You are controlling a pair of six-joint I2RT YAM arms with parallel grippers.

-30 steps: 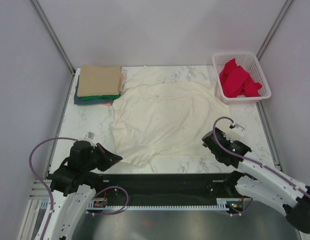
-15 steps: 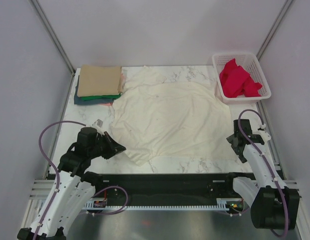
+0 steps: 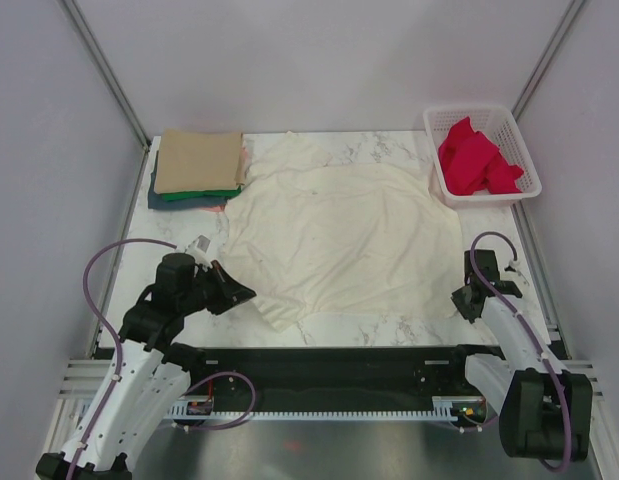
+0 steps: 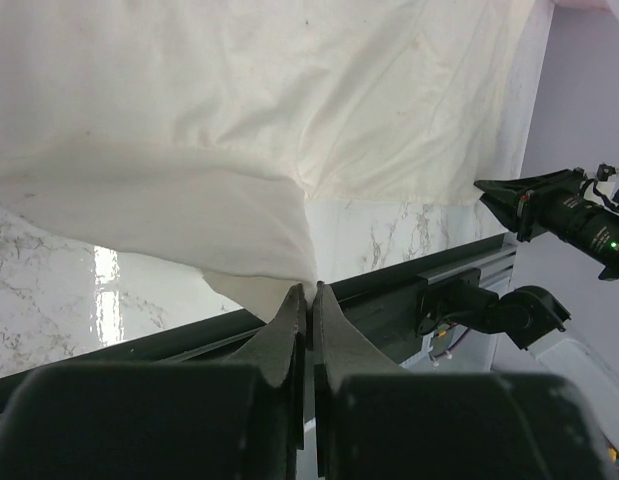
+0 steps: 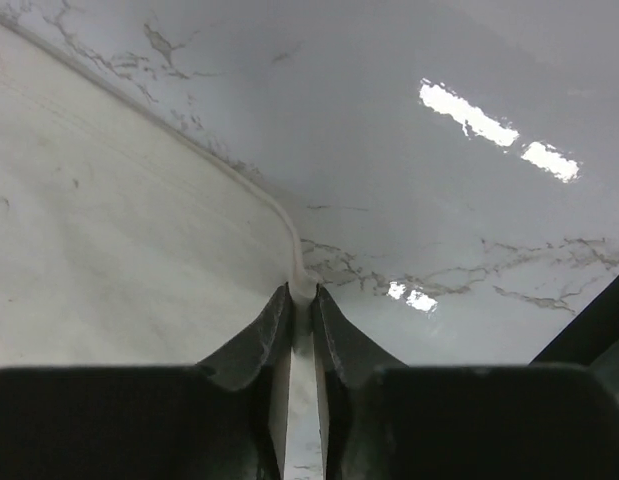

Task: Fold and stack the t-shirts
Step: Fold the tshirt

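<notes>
A large cream t-shirt [image 3: 339,235] lies spread over the middle of the marble table. My left gripper [image 3: 251,293] is shut on its near left corner, and the cloth [image 4: 209,230] rises in a fold to the pinched tips [image 4: 310,292]. My right gripper [image 3: 461,300] is closing on the shirt's near right hem; the edge [image 5: 300,285] sits between its fingers. A stack of folded t-shirts [image 3: 197,165], tan over green and teal, rests at the back left.
A white mesh basket [image 3: 520,150] holding red cloth [image 3: 473,160] stands at the back right. The black frame rail [image 3: 329,365] runs along the table's near edge. Grey walls close in both sides.
The right arm swung out to the shirt's near right corner and its jaws are closing on the hem. The left gripper moved slightly right, still holding its corner.
</notes>
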